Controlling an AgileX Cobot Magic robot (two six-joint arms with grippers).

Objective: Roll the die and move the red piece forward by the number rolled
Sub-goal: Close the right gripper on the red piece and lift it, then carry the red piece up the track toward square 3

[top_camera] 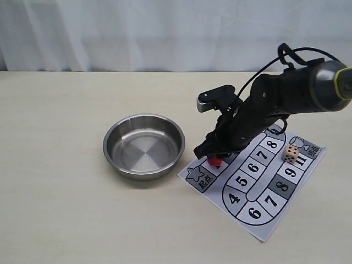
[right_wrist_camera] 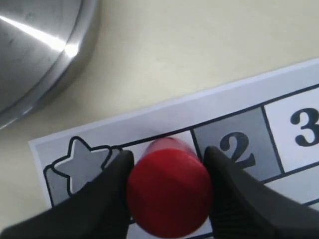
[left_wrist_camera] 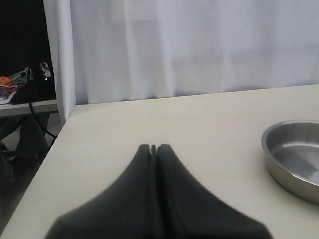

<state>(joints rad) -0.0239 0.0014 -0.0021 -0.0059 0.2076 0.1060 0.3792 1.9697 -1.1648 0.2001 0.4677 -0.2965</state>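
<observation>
The right gripper (right_wrist_camera: 168,157) is closed on the red piece (right_wrist_camera: 169,194), one finger (right_wrist_camera: 117,174) pressed to each side. The piece stands upright on the board (top_camera: 248,184), on the square between the star square and the 2, close to the paper's edge that faces the steel bowl (top_camera: 143,171). In the exterior view the bowl sits at 9 o'clock from the piece, with only a narrow strip of table (top_camera: 66,209) between its rim and the board's corner. The die (top_camera: 291,153) rests at 3 o'clock from the piece, well apart, on the track by the 10 and 11 near the board's right corner. Numbered squares run open toward 4 o'clock of the piece. Wide tabletop lies at 9 and 6 o'clock of the bowl. The left gripper (left_wrist_camera: 153,148) has its fingers pressed together on nothing, above the table near its edge.
</observation>
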